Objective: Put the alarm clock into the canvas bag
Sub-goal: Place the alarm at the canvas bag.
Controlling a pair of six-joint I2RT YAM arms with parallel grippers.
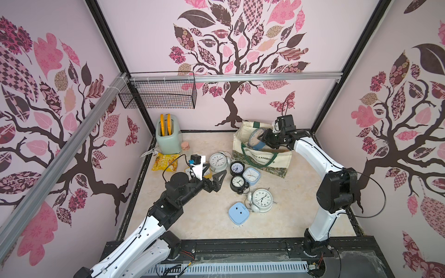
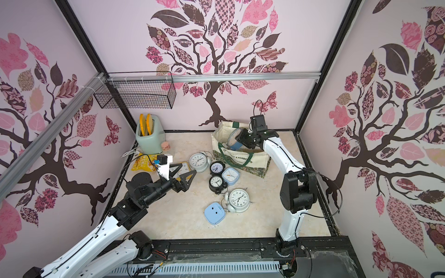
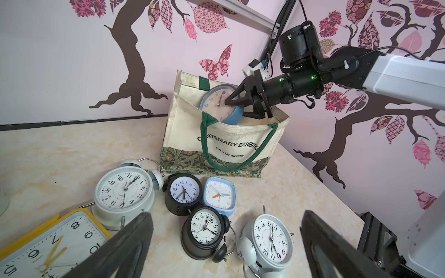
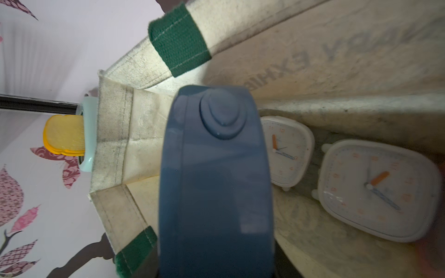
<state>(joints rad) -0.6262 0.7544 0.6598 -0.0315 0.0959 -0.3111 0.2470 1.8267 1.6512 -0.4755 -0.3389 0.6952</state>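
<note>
Broadly, the pale marbled counter carries everything, with a black wire basket hung from the rail above its far left corner. The canvas bag stands upright and open-mouthed at the far right, close to the back wall, and a dark green strap handle droops over its front panel. At the far left stands a mint toaster with two orange slices in its slots, and a yellow snack packet lies just in front of it. A cluster of clocks lies before the bag's base. A yellow-framed square clock sits under the left pincer, whose fingers stand wide apart holding nothing. Beyond it are a far white bell clock, a near white bell clock, two black bell clocks, a pale blue square clock and a pale blue face-down clock. The right pincer is clamped on the blue alarm clock, one finger across the dial and the other behind the case. It holds the clock tilted in the bag's mouth, with the lower edge below the front rim. Beneath it, inside the bag, lie two white square clocks. The panel reads "CENTENARY EXHIBITION" with a smaller "WILLIAM MORRIS" beneath, and in the left wrist view the strap hides the second and last letters of the larger line.
</note>
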